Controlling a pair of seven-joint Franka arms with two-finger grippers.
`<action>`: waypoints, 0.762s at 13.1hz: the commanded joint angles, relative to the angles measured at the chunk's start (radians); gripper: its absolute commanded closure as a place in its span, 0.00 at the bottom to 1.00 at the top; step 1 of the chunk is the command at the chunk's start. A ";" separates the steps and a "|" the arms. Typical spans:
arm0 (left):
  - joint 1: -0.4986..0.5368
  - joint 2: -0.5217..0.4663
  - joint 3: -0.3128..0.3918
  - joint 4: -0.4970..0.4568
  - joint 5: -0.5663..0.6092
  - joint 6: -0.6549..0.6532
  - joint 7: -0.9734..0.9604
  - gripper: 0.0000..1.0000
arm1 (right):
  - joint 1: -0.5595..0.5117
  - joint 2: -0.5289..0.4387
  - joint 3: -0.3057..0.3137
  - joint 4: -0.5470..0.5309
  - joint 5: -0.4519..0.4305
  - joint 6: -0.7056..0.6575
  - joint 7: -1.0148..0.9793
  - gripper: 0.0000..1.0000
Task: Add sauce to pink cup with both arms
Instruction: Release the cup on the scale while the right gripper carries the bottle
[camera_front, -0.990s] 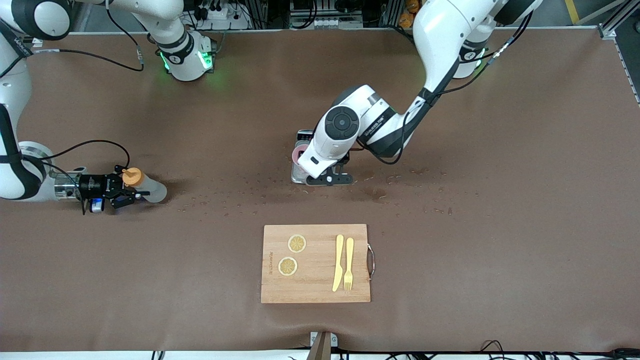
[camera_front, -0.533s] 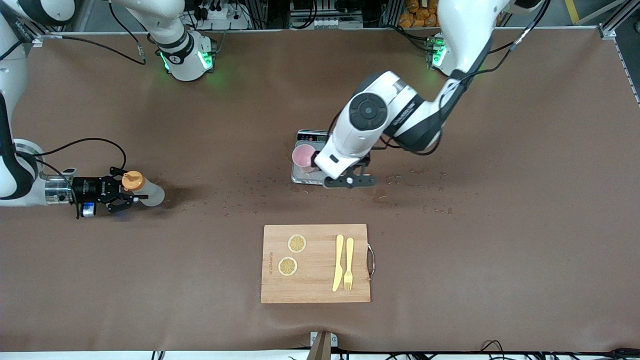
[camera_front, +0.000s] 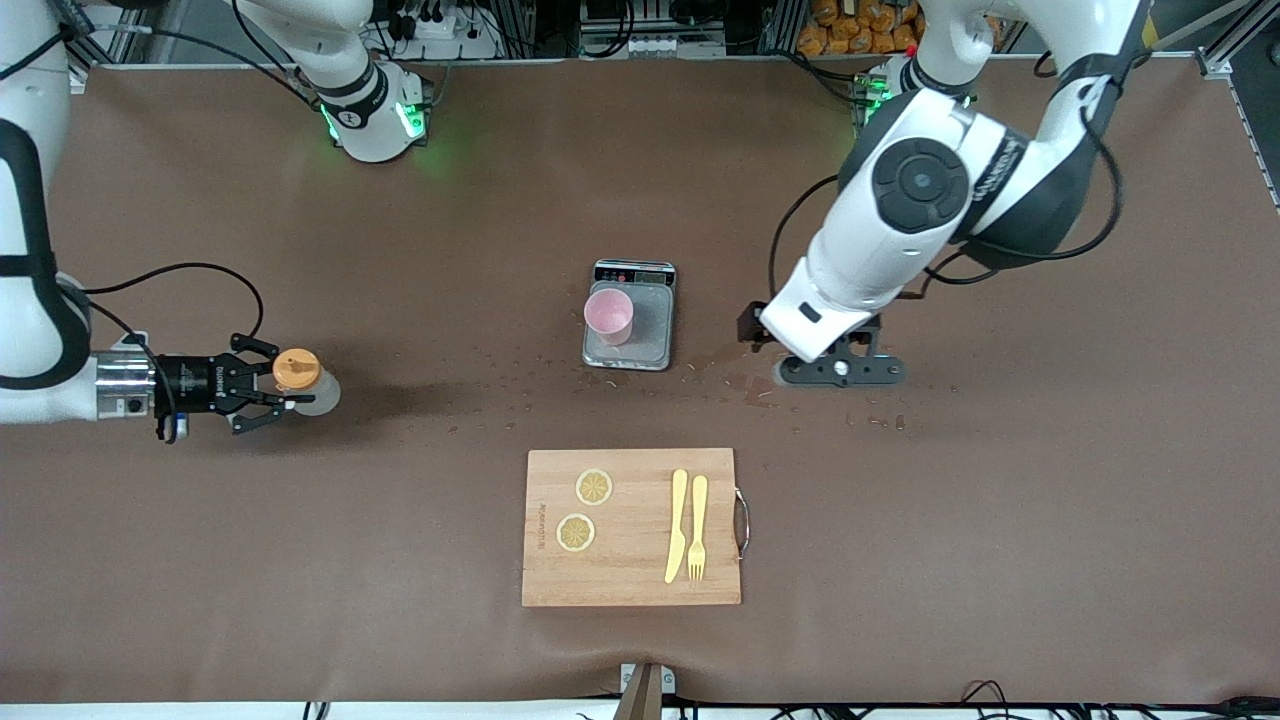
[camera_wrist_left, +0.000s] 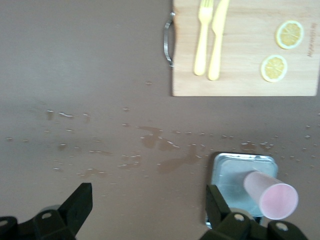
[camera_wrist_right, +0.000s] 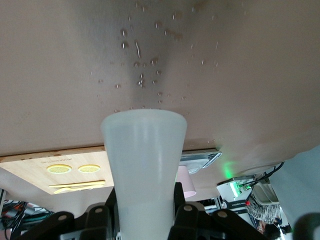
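Right gripper (camera_front: 268, 397) clamped on the sauce (camera_front: 303, 380), over the right arm's table end. Left gripper (camera_front: 840, 369) spread wide, empty, beside the scale (camera_front: 655, 330) bearing the pink cup (camera_front: 608, 315).

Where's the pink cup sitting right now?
The pink cup stands on the grey scale mid-table, farther from the front camera than the cutting board.
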 joint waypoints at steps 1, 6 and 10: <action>0.035 -0.079 -0.007 -0.056 0.063 -0.040 0.027 0.00 | 0.056 -0.063 -0.010 -0.033 -0.018 0.026 0.086 0.58; 0.089 -0.200 0.066 -0.151 0.065 -0.055 0.242 0.00 | 0.158 -0.141 -0.010 -0.036 -0.094 0.058 0.284 0.60; 0.062 -0.324 0.175 -0.226 0.031 -0.100 0.408 0.00 | 0.264 -0.236 -0.009 -0.155 -0.121 0.188 0.410 0.60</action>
